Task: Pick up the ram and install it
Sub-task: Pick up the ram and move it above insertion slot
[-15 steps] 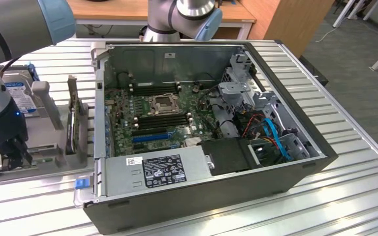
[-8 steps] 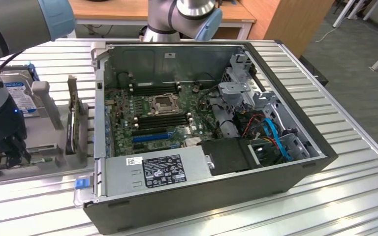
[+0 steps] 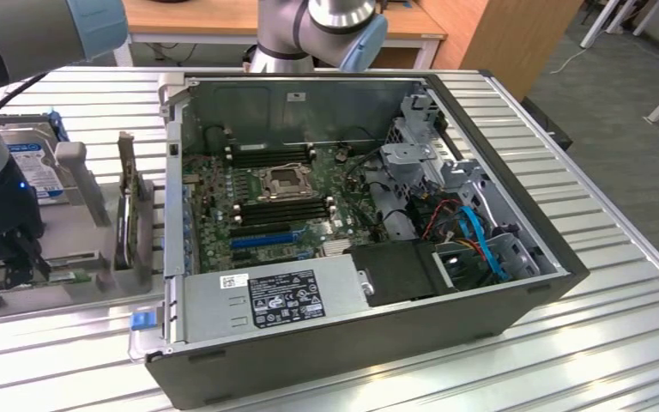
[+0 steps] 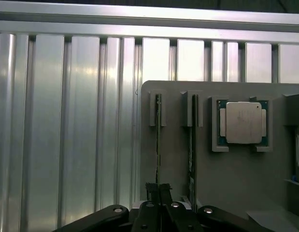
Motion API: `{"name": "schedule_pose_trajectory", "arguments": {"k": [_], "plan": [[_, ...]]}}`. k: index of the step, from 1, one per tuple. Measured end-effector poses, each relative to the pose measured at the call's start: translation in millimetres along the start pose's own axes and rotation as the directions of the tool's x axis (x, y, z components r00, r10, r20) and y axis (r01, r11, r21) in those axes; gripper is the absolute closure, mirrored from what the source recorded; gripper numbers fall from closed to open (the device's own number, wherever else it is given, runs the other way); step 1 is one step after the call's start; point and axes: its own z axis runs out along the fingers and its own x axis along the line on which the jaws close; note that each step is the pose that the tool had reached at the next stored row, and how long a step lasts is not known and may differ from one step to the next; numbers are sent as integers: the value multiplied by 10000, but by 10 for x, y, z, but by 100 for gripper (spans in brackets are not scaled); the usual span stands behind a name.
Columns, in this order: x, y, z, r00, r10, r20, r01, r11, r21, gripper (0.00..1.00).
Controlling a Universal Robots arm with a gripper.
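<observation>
In the grey slotted holder [image 4: 236,183], black fingers [image 4: 151,192] pinch the thin ram [image 4: 159,135].

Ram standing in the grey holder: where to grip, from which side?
Pinch the ram across its two flat faces at the upper edge, coming down from above. It stands on edge in a narrow slot of the grey holder, so only that thin edge is free. The gripper is shut on it this way.
</observation>
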Motion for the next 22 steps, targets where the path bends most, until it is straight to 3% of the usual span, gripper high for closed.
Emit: {"name": "schedule_pose_trajectory", "arguments": {"k": [22], "plan": [[-10, 10, -412, 10000, 0, 0, 0, 10000, 0, 89]]}}
